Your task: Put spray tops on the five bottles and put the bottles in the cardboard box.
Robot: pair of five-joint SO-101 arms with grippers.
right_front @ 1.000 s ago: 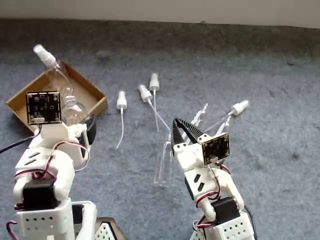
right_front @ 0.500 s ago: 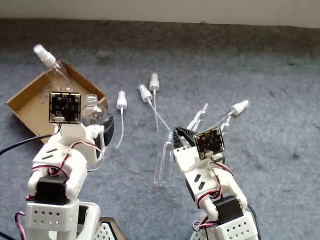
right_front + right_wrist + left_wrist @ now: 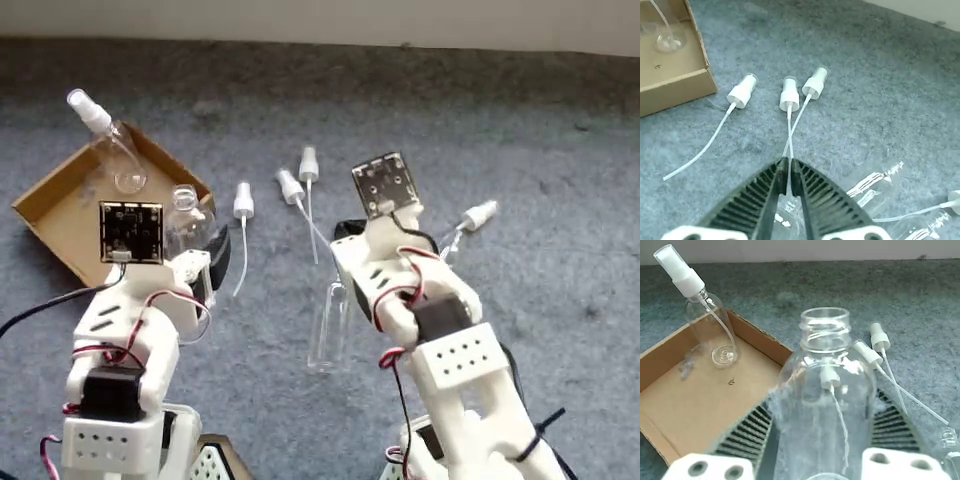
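Note:
My left gripper (image 3: 822, 407) is shut on a clear bottle (image 3: 825, 390) with an open neck, held upright at the near right edge of the cardboard box (image 3: 60, 215). A capped bottle (image 3: 112, 145) leans in the box's far corner. Three loose spray tops (image 3: 742, 91) (image 3: 789, 99) (image 3: 813, 82) lie on the carpet. My right gripper (image 3: 788, 165) is above the tube ends of the two right-hand tops, its jaws pressed together with nothing between them. An uncapped bottle (image 3: 328, 322) lies beside the right arm.
More clear bottles (image 3: 875, 187) lie to the right, and one of them carries a spray top (image 3: 480, 213). Grey carpet (image 3: 560, 150) covers the table. The box wall (image 3: 675, 87) stands left of the loose tops.
My left arm carried the bottle rightward from over the box to its edge. The right arm pitched forward and down, and its jaws stayed closed.

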